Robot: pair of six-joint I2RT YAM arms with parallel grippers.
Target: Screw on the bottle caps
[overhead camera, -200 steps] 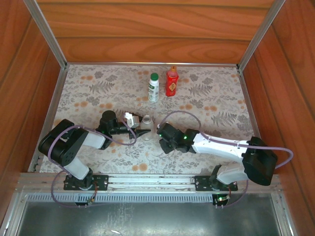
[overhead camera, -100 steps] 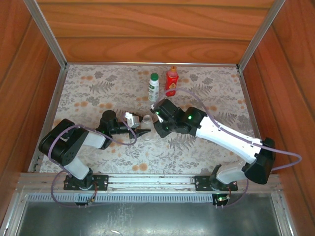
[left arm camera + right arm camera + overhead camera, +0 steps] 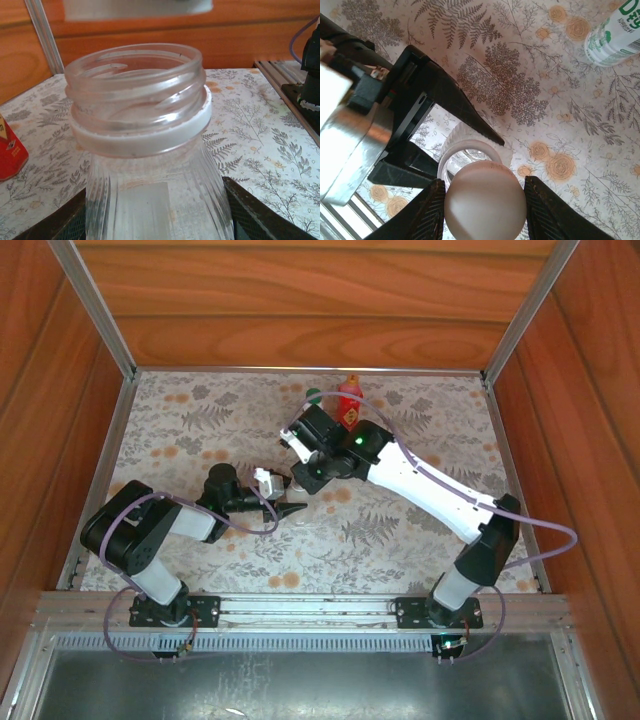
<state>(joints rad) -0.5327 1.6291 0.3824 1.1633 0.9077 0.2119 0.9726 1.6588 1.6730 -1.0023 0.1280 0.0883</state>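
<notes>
Since the right arm (image 3: pixel 430 490) has lifted its gripper over the last second, we now see it stretched across the table (image 3: pixel 180 430) with the right gripper (image 3: pixel 485 210) hanging just above the clear bottle (image 3: pixel 140 125). To us that means the lining-up is about done and the screwing comes next. Left arm (image 3: pixel 170 525) lies low, elbow tucked back, left gripper (image 3: pixel 160 220) clamped on the bottle's ribbed body, keeping it upright near the table's middle. Right jaws pinch the white cap (image 3: pixel 485 200) by its sides, roughly over the open mouth, a gap between them, threads not engaged yet.
</notes>
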